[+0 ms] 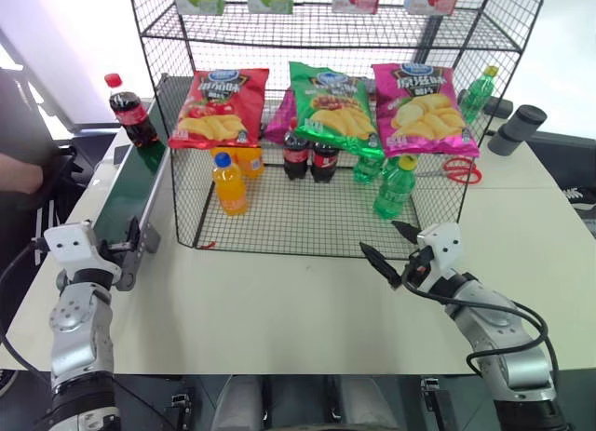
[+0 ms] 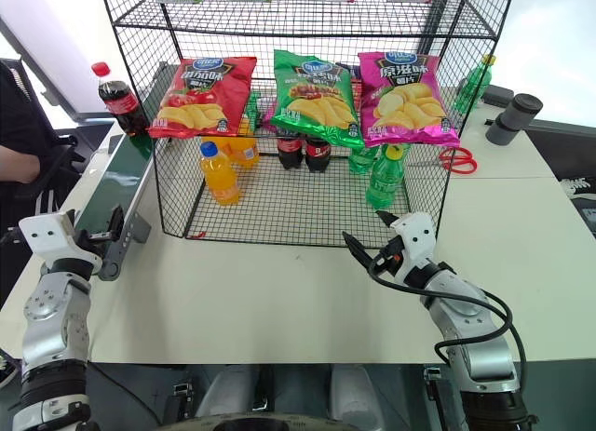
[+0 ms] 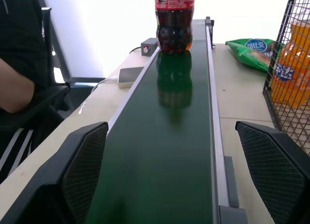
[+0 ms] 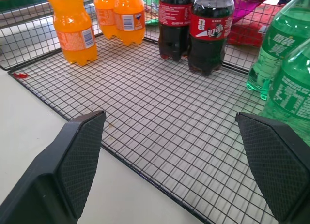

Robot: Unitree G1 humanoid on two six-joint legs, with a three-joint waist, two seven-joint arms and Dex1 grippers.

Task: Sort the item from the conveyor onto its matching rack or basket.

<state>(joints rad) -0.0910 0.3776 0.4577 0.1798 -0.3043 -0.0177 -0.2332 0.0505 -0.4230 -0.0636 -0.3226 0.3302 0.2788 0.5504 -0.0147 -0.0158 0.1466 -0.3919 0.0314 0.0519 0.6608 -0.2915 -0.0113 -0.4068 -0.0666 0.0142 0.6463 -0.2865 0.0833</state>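
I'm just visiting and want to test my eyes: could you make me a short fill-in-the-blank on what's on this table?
1. The cola bottle stands on the ____ belt.
2. In the cage, two cola bottles stand between the orange bottles and the ____ bottles.
3. The left gripper and right gripper are both ____.

Missing words: green; green; open

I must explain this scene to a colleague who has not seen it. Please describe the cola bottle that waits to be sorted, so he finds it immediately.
Start at the big black wire rack on the table; along its left side runs a dark green conveyor. On the belt's far end stands the cola bottle, upright and alone. Two more cola bottles stand inside the rack; this one is outside it.
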